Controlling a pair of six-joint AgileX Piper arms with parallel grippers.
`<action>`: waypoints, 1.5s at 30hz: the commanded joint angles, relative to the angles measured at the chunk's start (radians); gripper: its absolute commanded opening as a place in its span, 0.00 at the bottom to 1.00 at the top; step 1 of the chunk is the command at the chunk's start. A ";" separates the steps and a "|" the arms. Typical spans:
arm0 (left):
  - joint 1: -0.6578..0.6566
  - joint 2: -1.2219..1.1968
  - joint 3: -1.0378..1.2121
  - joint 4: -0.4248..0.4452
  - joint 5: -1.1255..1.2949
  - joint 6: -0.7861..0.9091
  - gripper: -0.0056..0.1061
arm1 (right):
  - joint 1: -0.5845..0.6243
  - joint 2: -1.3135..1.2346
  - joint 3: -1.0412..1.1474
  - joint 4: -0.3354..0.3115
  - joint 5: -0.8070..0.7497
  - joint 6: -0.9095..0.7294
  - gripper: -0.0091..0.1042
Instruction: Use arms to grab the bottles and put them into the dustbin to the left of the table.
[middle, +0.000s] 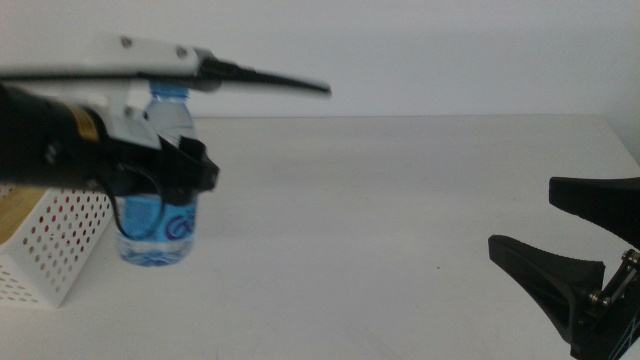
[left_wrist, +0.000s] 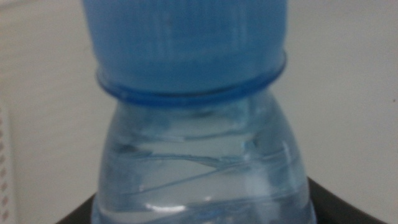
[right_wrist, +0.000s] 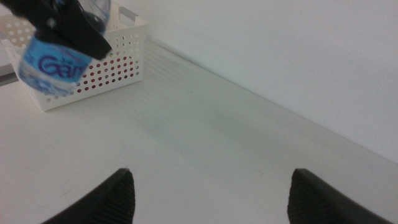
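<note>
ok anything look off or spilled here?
Nothing stands out. The left end effector is closed around the water bottle, which is upright with its cap on, beside the white basket. No spill shows on the table. The right end effector waits open at the right.
</note>
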 joint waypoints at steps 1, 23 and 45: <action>0.032 -0.016 -0.122 -0.006 0.073 -0.010 0.01 | -0.005 -0.001 -0.029 -0.010 -0.075 -0.004 0.65; 0.592 0.396 -0.704 -0.107 0.708 0.382 0.01 | -0.005 -0.001 -0.029 -0.010 -0.075 -0.004 0.65; 0.672 0.746 -0.862 -0.081 0.688 0.490 0.03 | -0.005 -0.001 -0.029 -0.010 -0.075 -0.004 0.65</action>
